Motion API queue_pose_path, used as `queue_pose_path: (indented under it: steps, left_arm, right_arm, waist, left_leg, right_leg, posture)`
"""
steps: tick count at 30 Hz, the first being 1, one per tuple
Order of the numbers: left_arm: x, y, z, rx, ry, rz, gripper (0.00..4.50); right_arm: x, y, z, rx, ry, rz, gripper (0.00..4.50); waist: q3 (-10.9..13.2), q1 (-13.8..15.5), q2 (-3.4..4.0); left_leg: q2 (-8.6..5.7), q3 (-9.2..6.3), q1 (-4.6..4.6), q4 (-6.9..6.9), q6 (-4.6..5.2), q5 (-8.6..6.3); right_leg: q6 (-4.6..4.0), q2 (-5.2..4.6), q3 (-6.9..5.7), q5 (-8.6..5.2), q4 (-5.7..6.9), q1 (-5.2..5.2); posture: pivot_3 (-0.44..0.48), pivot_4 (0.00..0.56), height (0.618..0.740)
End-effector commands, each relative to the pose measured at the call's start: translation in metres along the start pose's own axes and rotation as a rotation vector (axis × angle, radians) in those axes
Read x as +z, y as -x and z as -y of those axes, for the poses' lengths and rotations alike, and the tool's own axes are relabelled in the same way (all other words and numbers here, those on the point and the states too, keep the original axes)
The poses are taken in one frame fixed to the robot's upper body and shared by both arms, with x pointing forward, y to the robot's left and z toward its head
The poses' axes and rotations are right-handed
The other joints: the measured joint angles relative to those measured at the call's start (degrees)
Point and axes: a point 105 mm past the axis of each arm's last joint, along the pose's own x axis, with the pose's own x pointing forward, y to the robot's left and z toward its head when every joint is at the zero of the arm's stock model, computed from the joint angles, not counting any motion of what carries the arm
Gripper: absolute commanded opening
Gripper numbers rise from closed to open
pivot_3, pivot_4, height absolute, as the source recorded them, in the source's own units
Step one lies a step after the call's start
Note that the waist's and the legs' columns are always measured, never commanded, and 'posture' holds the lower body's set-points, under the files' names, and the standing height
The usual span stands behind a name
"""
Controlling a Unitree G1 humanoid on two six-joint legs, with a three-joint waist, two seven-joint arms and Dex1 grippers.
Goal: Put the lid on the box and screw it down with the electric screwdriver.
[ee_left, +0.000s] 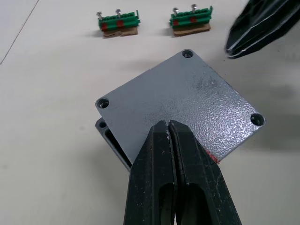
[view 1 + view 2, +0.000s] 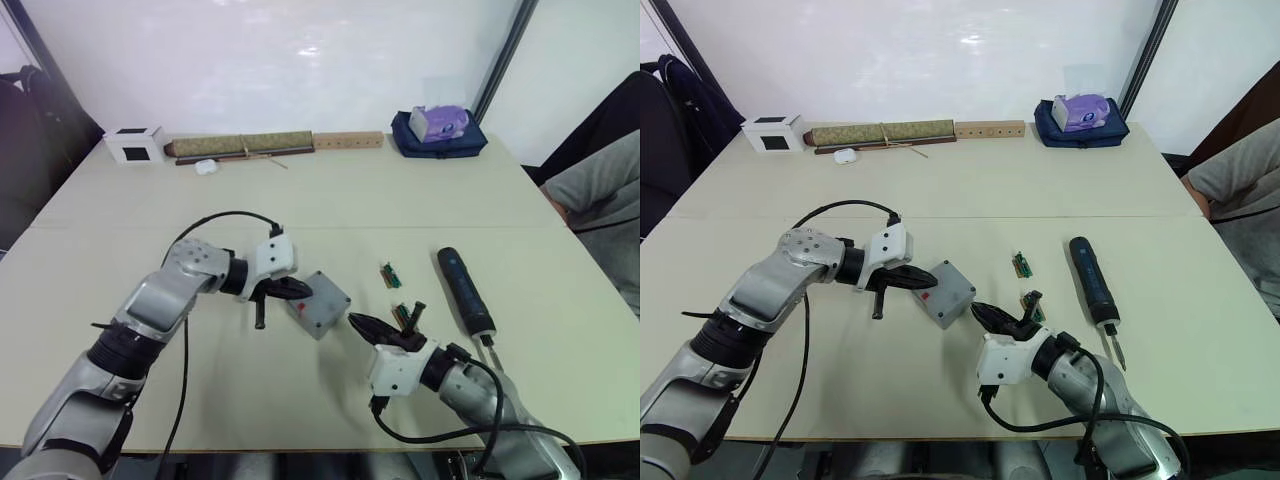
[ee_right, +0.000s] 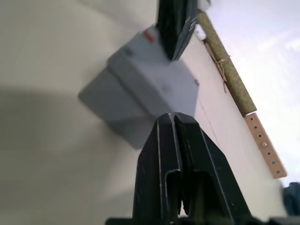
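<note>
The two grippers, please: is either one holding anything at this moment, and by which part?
Neither: the left gripper is shut, its tips over the lid; the right gripper is shut on nothing.

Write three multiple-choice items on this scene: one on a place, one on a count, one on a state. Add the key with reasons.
1. Where does the screwdriver lie?
A. on the table, at the robot's right
B. in the left gripper
C. on the lid

2. How many green strips lie beyond the lid?
A. one
B. two
C. four

3. How does the lid sit?
A. leaning on the wall
B. on the box, skewed
C. flat on the table

Key: 1 A, it lies untouched there; 2 B, the left wrist view shows two; 3 B, the box's corner shows under it.
</note>
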Motion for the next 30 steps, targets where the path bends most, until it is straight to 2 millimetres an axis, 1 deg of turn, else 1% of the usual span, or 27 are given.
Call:
queue_pose_path:
  steps: [1,6,10,13,15,18,28,29,30]
  left_arm:
    - [-0.025,-0.006,0.003,0.01,0.094,-0.078,0.0]
    - [-0.018,-0.002,0.001,0.018,0.126,-0.042,0.0]
    - [-0.018,-0.004,0.008,-0.004,0.119,-0.046,0.0]
    - [-0.016,-0.005,0.011,-0.013,0.126,-0.033,0.0]
    - [-0.008,-0.003,0.011,-0.018,0.136,0.006,0.0]
    - [-0.003,-0.001,0.01,-0.018,0.142,0.033,0.0]
    - [0.012,0.015,-0.006,0.026,0.199,0.13,0.0]
    - [0.016,0.018,-0.009,0.024,0.217,0.153,0.0]
    - [0.022,0.023,-0.017,0.043,0.263,0.196,0.0]
  right_arm:
    - [0.01,-0.002,0.004,0.039,-0.034,0.034,0.05]
    - [0.011,-0.008,0.006,0.074,-0.087,0.034,0.05]
    - [0.009,-0.016,0.005,0.098,-0.116,0.023,0.05]
    - [0.007,-0.018,0.001,0.109,-0.12,0.011,0.05]
    - [0.006,-0.017,-0.002,0.115,-0.127,0.005,0.05]
    - [0.005,-0.018,-0.003,0.118,-0.129,0.001,0.05]
    - [0.001,-0.016,-0.006,0.136,-0.116,-0.019,0.05]
    - [0.0,-0.015,-0.005,0.137,-0.114,-0.022,0.05]
    - [-0.003,-0.015,-0.005,0.14,-0.108,-0.03,0.05]
  waist:
    - [0.0,0.0,0.0]
    - [0.0,0.1,0.0]
    - [0.1,0.0,0.02]
    - [0.1,0.1,0.02]
    - [0.1,0.1,0.02]
    - [0.1,0.1,-0.01]
    - [0.2,0.0,-0.02]
    - [0.2,0.0,-0.03]
    - [0.3,0.0,-0.01]
  left_leg:
    - [0.0,0.0,-0.01,0.0,0.0,0.0]
    - [0.0,0.0,-0.04,0.0,0.0,0.0]
    - [0.01,0.0,-0.05,-0.03,0.0,0.0]
    - [0.02,0.0,-0.08,-0.12,0.0,0.0]
    - [0.01,0.0,-0.08,-0.23,0.0,0.0]
    - [0.01,0.02,-0.09,-0.34,0.0,0.0]
    - [-0.05,0.02,-0.29,-0.54,-0.01,0.0]
    - [-0.05,0.02,-0.33,-0.53,-0.01,0.0]
    - [-0.05,0.02,-0.39,-0.53,-0.01,0.0]
  right_leg:
    - [0.0,-0.01,0.0,0.0,-0.01,0.0]
    - [0.0,-0.02,-0.01,0.0,-0.05,-0.01]
    - [0.0,-0.02,-0.01,0.0,-0.08,-0.03]
    - [0.0,-0.04,-0.01,0.0,-0.12,-0.08]
    - [0.0,-0.05,-0.01,0.0,-0.23,-0.09]
    - [0.0,-0.08,-0.01,0.0,-0.31,-0.11]
    - [0.04,-0.04,-0.01,0.03,-0.31,-0.43]
    - [0.05,-0.04,-0.01,0.03,-0.31,-0.48]
    - [0.05,-0.03,-0.01,0.04,-0.3,-0.54]
  posture:
    - [0.0,0.15,0.74]
    - [0.0,0.15,0.74]
    - [0.0,0.15,0.74]
    - [0.0,0.15,0.74]
    - [0.0,0.15,0.74]
    - [0.0,0.15,0.74]
    - [0.0,0.15,0.74]
    - [0.0,0.15,0.74]
    - [0.0,0.15,0.74]
